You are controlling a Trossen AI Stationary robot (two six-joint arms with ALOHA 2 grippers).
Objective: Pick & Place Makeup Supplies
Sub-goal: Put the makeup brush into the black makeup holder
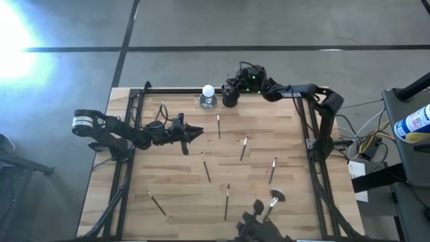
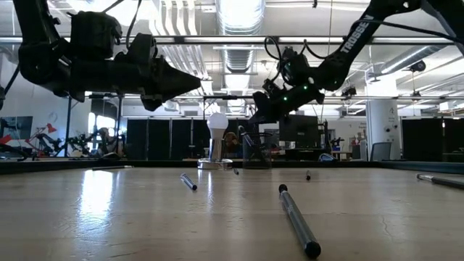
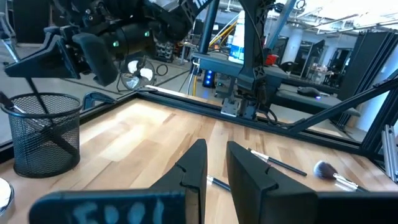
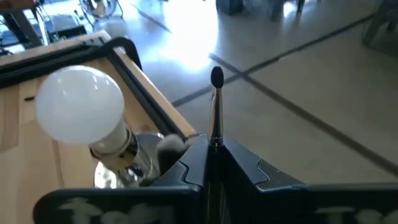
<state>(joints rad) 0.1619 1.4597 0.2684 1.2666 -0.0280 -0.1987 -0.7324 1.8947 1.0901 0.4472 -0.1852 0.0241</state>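
Observation:
Several thin makeup brushes lie flat on the wooden table, among them point(image 1: 218, 126), point(image 1: 244, 148), point(image 1: 205, 167) and one with a fluffy head point(image 1: 274, 200). At the far edge a black mesh cup point(image 1: 230, 99) stands beside a white ball point(image 1: 208, 91) on a clear base. My right gripper point(image 1: 231, 86) hovers just above the cup, shut on one brush point(image 4: 216, 112). At the table's left, above the wood, my left gripper point(image 1: 196, 132) points level toward the right and is slightly open with nothing in it. My right gripper pinches a thin brush by its shaft point(image 4: 214, 142) between the two fingers. The brush stands across the fingers, and its silver ferrule and dark head point(image 4: 216, 78) stick up above the fingertips. It is lifted clear of the table and slants down toward the cup point(image 3: 43, 134).
Black rails point(image 1: 141, 107) frame the table's left, right and far sides. The ball on its base stands close to the left of the cup. A dark camera mount point(image 1: 259, 225) sits at the near edge. Bare wood lies between the scattered brushes.

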